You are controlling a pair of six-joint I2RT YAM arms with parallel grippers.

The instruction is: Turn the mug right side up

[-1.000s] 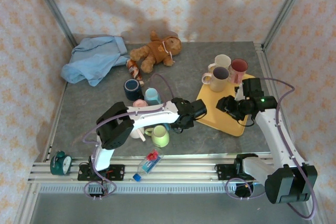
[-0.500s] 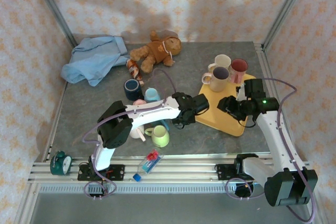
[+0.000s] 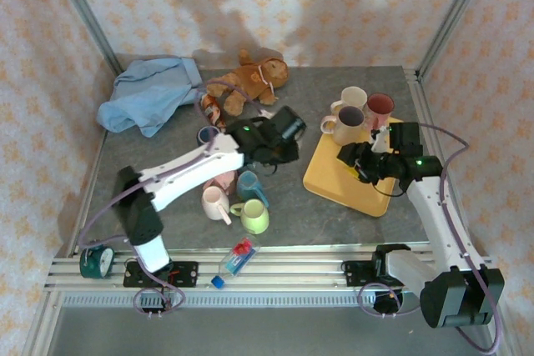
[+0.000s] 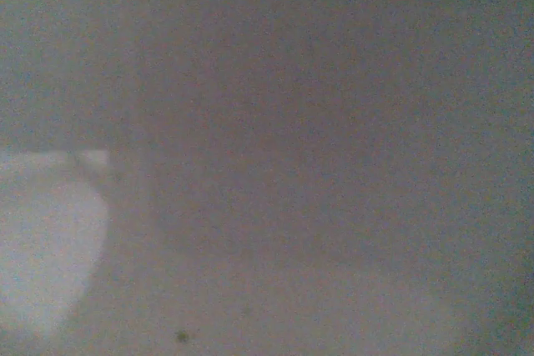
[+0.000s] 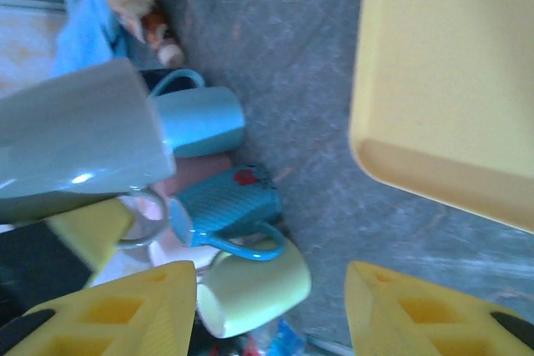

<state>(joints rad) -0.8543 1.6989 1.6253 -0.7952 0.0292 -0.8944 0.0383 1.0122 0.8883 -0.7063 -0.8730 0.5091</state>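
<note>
The left gripper [image 3: 282,129] was up above the table [image 3: 158,181]. It looked to be pinching the grey mug [image 5: 79,135] near its rim and handle, and the mug was tipped on its side in the air. The biggest worry was a drop. The mug was big and shiny and the hold was on just 1 small spot, so it could slip out during the turn and crash down. The next worry was the bunch of other mugs close by: the blue mug [image 5: 204,118], the teal mug [image 5: 229,202] and the light green mug [image 5: 259,293]. A fall or a low swing could knock them over or chip them. A smaller worry was the right gripper [image 5: 269,277]. Its 2 yellow fingers were spread apart with nothing between them, near the edge of the yellow tray [image 5: 450,81], so the 2 arms could bump. The smallest worry was the mug landing crooked and tipping over again.
</note>
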